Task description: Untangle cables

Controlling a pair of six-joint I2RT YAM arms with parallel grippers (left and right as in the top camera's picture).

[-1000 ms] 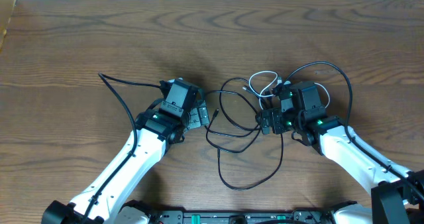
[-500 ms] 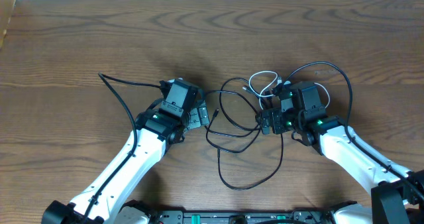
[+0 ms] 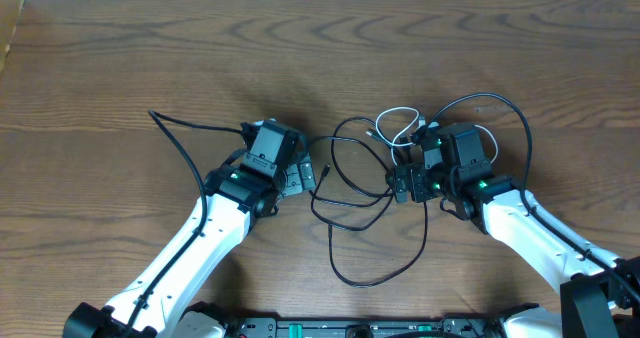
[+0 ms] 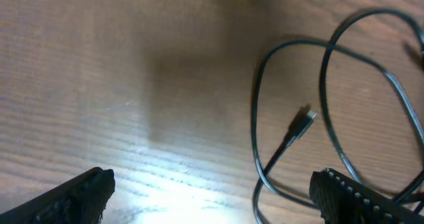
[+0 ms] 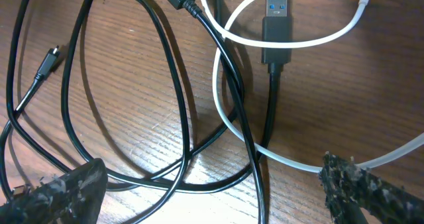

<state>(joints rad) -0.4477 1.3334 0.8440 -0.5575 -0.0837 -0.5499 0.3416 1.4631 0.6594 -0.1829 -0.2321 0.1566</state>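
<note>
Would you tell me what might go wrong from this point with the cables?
1. The white cable loops across the USB plug of the black cable; pulling either may tighten the tangle.
2. Several strands lie between the fingers of the open right gripper, so closing could pinch both cables.

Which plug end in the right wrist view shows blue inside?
The wide black USB plug near the top centre, crossed by the white cable. The small black plug at left is slim and shows no blue.
</note>
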